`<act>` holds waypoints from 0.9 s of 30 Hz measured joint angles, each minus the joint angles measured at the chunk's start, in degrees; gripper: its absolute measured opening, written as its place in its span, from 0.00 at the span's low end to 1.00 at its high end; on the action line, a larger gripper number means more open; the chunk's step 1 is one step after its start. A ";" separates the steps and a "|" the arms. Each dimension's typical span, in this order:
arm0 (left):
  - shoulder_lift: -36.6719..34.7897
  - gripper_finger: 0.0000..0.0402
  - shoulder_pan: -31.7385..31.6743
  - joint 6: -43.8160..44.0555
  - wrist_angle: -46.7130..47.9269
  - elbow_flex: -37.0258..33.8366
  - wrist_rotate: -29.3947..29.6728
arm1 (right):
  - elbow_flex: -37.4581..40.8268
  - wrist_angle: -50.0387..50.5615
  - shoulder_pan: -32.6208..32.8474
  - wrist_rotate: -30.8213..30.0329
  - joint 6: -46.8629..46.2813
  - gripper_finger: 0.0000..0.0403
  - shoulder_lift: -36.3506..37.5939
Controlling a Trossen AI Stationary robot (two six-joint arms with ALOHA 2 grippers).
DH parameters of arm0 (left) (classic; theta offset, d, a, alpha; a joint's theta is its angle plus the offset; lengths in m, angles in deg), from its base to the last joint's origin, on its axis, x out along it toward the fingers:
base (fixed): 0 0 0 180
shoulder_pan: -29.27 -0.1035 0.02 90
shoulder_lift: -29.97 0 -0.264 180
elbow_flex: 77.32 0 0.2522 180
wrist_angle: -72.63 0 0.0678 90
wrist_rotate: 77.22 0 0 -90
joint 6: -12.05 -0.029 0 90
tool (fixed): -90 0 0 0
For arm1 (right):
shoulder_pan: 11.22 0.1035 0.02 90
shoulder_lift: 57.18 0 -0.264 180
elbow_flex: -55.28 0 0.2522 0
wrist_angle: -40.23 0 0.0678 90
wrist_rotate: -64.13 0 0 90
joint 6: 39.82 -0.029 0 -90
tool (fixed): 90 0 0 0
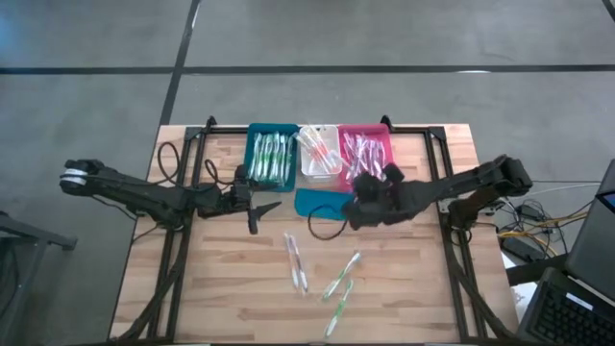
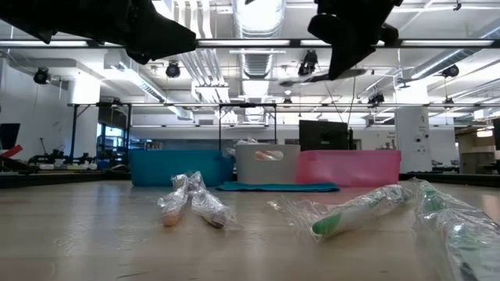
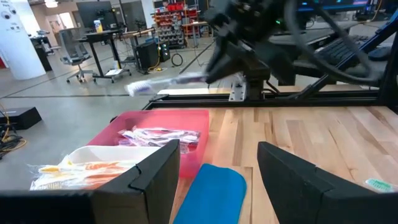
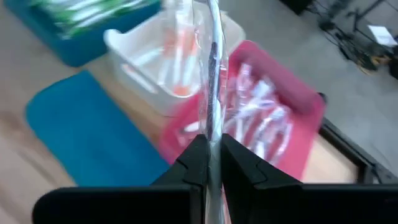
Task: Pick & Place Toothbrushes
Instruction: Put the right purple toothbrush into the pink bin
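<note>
**A:** While the sorting goes on, how much looks done?

**B:** A good part, I judge. Three bins stand in a row at the far edge of the bench [image 1: 211, 288]: the teal bin [image 1: 272, 155] on the left holds green-accented toothbrushes, the white bin [image 1: 320, 151] in the middle holds orange ones, and the pink bin [image 1: 366, 150] on the right holds pink ones.

**A:** What remains?

**B:** Four wrapped toothbrushes [image 1: 296, 261] lie loose on the near half of the bench, two pinkish at the left, two green [image 1: 339, 281] to their right.

**A:** And the arms?

**B:** The right hand [image 4: 213, 163] is pinched tight on one wrapped toothbrush [image 4: 212, 74], held in the air just near of the pink bin; its colour I cannot tell. The left hand [image 3: 217, 171] hangs near the teal bin, fingers half open, holding nothing.

**A:** That flat blue piece?

**B:** A teal mat [image 1: 322, 203], lying just near of the white bin, no part of the sorting.
</note>
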 joint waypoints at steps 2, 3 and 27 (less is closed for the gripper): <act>-0.02 0.55 0.00 0.00 0.00 0.01 0.00 | 0.02 1.19 -1.53 0.01 -0.02 0.06 1.03; -0.02 0.55 0.00 0.00 0.00 0.01 0.00 | 0.03 1.53 -2.33 -0.04 0.01 0.06 1.37; 0.00 0.55 0.00 -0.02 0.11 0.00 0.00 | 7.58 2.36 -22.78 1.84 0.91 0.06 2.81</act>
